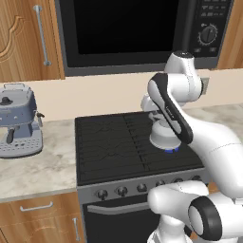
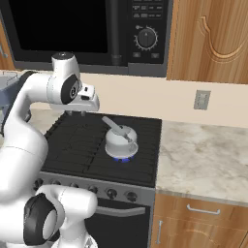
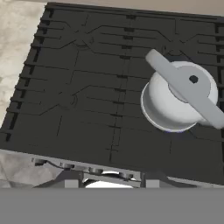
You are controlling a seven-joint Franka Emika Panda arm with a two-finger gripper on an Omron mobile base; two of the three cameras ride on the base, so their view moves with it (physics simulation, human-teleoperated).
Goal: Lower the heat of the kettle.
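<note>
The small silvery-white kettle (image 2: 121, 140) stands on the stove's front right burner, over a blue flame (image 2: 121, 159). In the left base view the kettle (image 1: 162, 135) is partly hidden by my forearm. The hand view looks down on the kettle (image 3: 177, 98), with its arched handle crossing the lid knob. My gripper (image 2: 79, 113) hangs open and empty above the front edge of the black stove top (image 2: 77, 140), up and left of the kettle and not touching it. The fingertips (image 3: 72, 180) show wide apart. A row of stove knobs (image 1: 122, 191) lines the front panel (image 2: 121, 194).
A grey-blue espresso machine (image 1: 16, 126) stands on the left counter. A black microwave (image 1: 123, 28) hangs above the stove. Marble counter (image 2: 203, 155) lies right of the stove, with a wall outlet (image 2: 201, 100) above it. Wooden drawers sit below.
</note>
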